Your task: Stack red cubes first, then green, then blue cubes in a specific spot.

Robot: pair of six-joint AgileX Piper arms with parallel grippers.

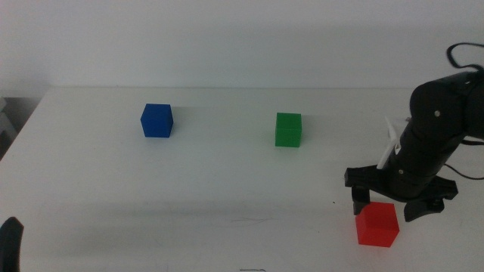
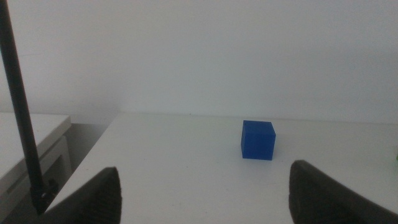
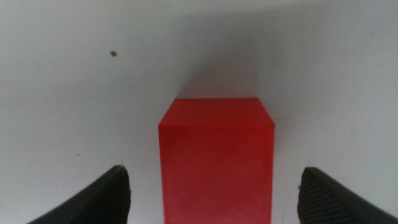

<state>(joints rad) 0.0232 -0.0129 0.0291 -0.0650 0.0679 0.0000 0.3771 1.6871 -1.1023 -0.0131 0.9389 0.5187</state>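
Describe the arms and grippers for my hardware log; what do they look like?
The right arm is matte black with rounded, bulky joints; a black cable loops above it and a white piece shows at its side. The right gripper has two dark jaws spreading from a black crossbar. The left gripper shows two dark, rounded jaws with a matte, slightly grainy surface. I see no markings on either.

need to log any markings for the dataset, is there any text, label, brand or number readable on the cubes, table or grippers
None: no readable text in any view.
Red cube: plain faces, no mark.
Green cube: plain.
Blue cube: plain.
Table: bare white, only a small dark speck, not a character.
Right gripper, open just above the red cube, and left gripper, open, waiting at the near left edge: dark, no label seen.
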